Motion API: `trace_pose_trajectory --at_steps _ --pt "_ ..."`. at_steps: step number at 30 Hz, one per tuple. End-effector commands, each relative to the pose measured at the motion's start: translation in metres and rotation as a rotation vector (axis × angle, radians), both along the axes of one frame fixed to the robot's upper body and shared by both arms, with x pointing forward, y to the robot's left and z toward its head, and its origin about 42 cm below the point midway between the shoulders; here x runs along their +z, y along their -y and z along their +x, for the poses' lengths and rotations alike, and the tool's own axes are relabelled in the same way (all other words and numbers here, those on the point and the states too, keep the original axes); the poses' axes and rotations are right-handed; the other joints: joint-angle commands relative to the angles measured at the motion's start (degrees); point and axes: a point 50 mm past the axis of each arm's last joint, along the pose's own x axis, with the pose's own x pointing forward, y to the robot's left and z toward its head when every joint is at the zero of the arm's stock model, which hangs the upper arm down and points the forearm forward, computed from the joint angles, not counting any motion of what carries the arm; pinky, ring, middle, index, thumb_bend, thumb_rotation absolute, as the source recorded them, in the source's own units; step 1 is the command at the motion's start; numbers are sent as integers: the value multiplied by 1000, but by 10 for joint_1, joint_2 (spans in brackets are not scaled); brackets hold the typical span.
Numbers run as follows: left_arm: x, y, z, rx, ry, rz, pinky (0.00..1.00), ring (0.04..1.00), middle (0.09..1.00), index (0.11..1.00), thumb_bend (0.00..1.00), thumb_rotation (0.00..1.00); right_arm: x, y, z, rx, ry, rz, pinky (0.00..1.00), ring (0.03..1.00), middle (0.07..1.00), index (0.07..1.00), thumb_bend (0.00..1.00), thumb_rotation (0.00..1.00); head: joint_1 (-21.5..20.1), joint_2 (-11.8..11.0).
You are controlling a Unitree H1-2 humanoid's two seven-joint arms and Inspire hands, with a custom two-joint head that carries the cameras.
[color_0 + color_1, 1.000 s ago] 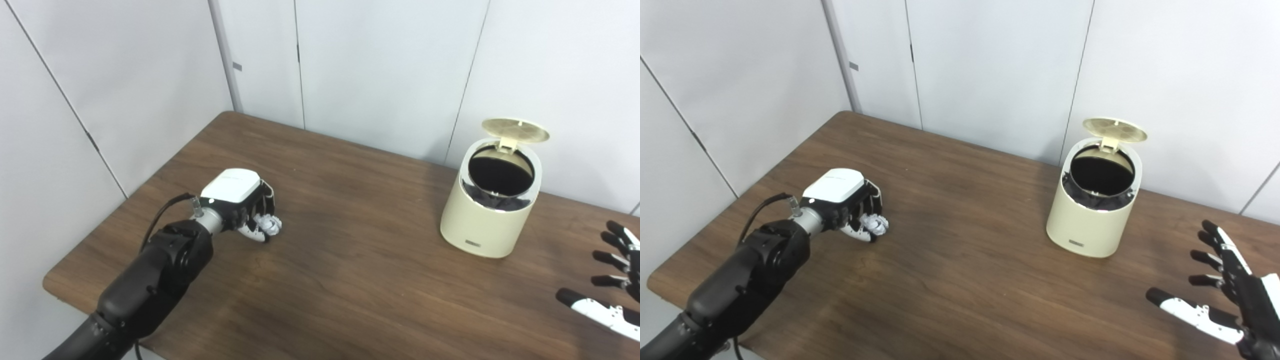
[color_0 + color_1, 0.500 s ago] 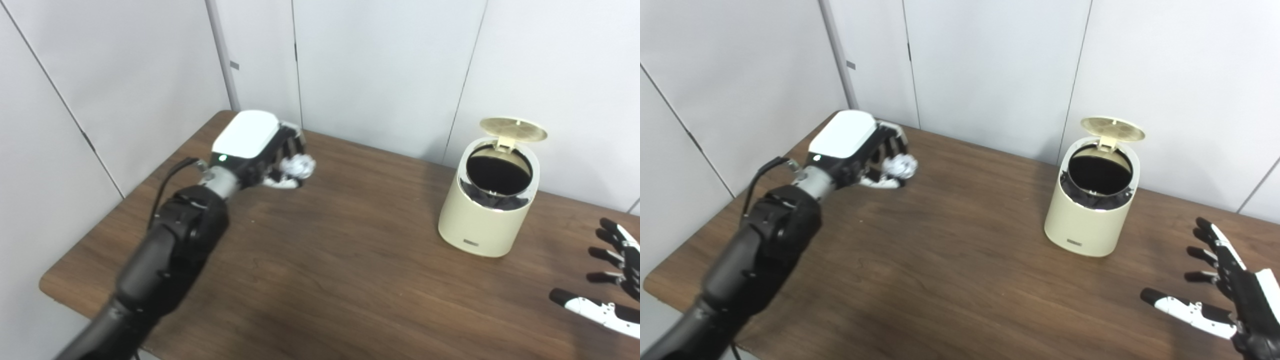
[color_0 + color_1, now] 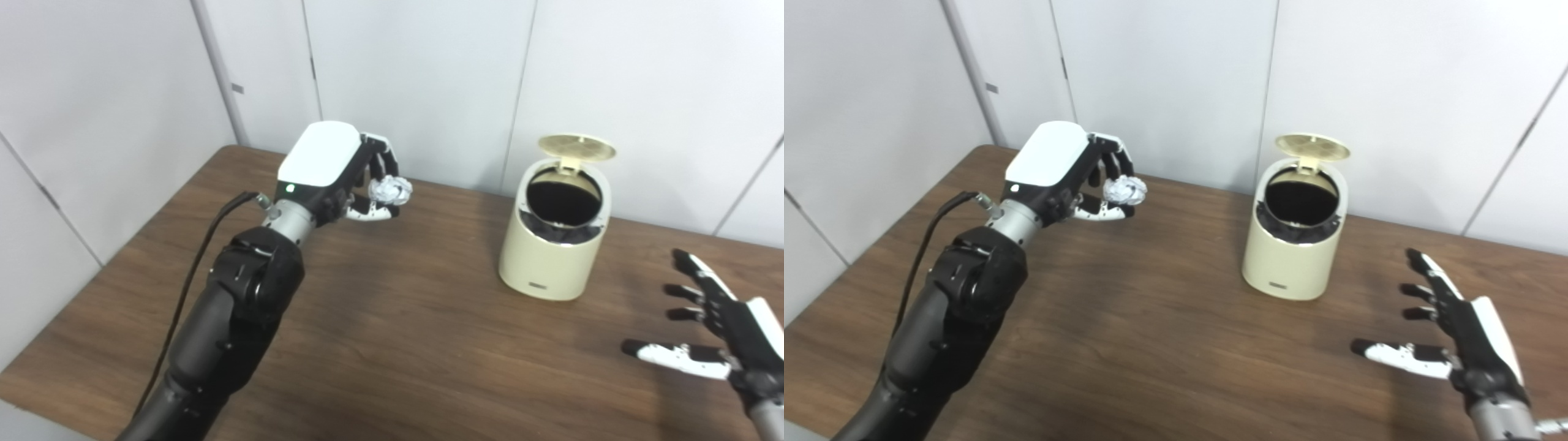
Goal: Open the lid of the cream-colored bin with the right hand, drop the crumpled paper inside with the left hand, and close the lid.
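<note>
**Paper Ball Held Aloft, Bin Lid Standing Open**

Left hand (image 3: 334, 174) raised above the brown desk (image 3: 392, 343), fingers (image 3: 381, 160) and thumb curled around the crumpled paper (image 3: 392, 189), white back plate turned up toward the cameras. Paper ball clear of the desk surface, pinched at the fingertips, well to the left of the bin and roughly level with its rim. Black forearm rising from the lower left edge, a dark cable (image 3: 196, 269) trailing along it.

Cream-colored bin (image 3: 1295, 248) upright near the far edge of the desk, close to the white wall panels (image 3: 429, 73). Lid (image 3: 1312, 146) tipped back on its rear hinge, standing above the opening; dark interior exposed, a dark liner showing just under the rim. Small label low on the front of the body.

Right hand (image 3: 1464, 343) low over the desk at the right, well apart from the bin, fingers spread wide and thumb stretched toward the left, holding nothing.
</note>
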Motion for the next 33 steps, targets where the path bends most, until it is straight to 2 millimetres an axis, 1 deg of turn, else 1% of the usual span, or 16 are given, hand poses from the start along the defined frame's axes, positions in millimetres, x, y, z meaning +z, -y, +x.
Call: trace_pose_trajectory --at_steps 1,5,7,9,10,12,13,17,20,24,28,33 --pt "23 3 8 -25 97 5 347 387 495 504 501 0 13 -1 4 14 94 -12 595 786 908 904 836 180 -10 -3" --pt "26 20 22 -68 115 15 344 383 492 507 501 0 4 -2 5 32 99 -7 610 798 916 908 833 199 -37 -14" --pt "26 25 27 -93 122 14 340 380 488 509 500 0 0 -3 5 33 96 -14 620 802 920 913 836 234 -46 -17" --pt "25 32 32 -112 130 9 337 377 485 511 500 0 -4 -5 5 33 103 -32 616 794 913 911 838 260 -62 -27" --pt "25 34 34 -117 133 7 336 376 484 512 500 0 -5 -5 5 32 107 -38 629 795 903 906 841 281 -64 -28" --pt "23 38 37 -125 136 2 334 375 483 514 500 0 -8 -8 4 30 108 -42 649 802 899 904 843 296 -82 -38" --pt "22 41 39 -131 140 -5 331 374 481 515 500 0 -9 -9 4 30 107 -40 678 816 898 904 842 303 -84 -39" --pt "21 54 44 -147 150 -42 329 371 484 513 500 0 -13 -14 3 24 100 -52 709 845 901 907 844 311 -102 -51" --pt "21 64 49 -159 151 -57 339 376 491 511 500 0 -16 -18 3 30 99 -56 700 839 895 904 834 300 -109 -61" --pt "19 76 55 -183 140 -94 321 364 482 517 498 0 -20 -21 3 29 95 -50 683 829 896 908 833 295 -118 -71" --pt "14 83 60 -210 146 -126 342 374 481 516 499 0 -22 -23 3 27 100 -57 674 821 895 905 829 286 -126 -80" --pt "11 92 64 -216 143 -136 339 376 482 513 500 0 -25 -24 2 20 97 -62 651 803 895 904 833 284 -134 -88"
